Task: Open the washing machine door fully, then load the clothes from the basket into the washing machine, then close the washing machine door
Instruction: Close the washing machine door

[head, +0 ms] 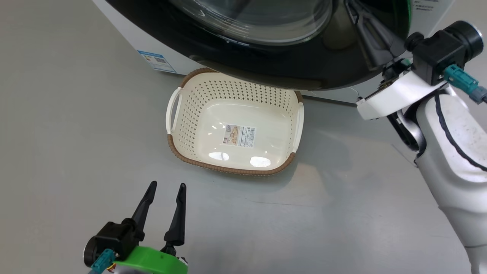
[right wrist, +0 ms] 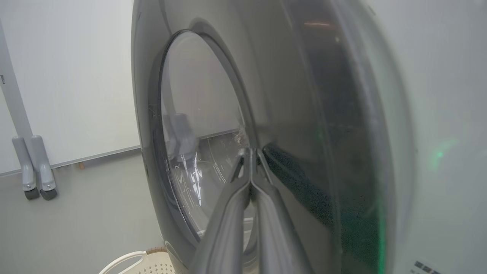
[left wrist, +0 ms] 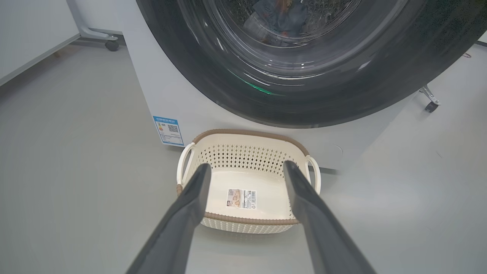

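Note:
The washing machine door (head: 266,64), glossy black with a domed glass window, lies against or very near the white washing machine (head: 125,34); whether it is latched I cannot tell. My right gripper (head: 352,4) is shut with nothing in it, and in the right wrist view its tips (right wrist: 251,152) rest on the door's (right wrist: 304,114) black ring beside the glass. Through the window, bluish clothes (left wrist: 279,17) lie in the drum. The cream basket (head: 228,169) sits on the floor below the door, holding just its paper label. My left gripper (head: 167,185) hangs open in front of the basket (left wrist: 247,133).
A blue sticker (head: 156,61) marks the machine's lower left corner. Caster wheels (left wrist: 111,45) stand at the far left and another caster (left wrist: 430,106) to the right of the machine. Grey floor (head: 57,152) spreads around the basket. My right forearm (head: 456,152) rises at the right.

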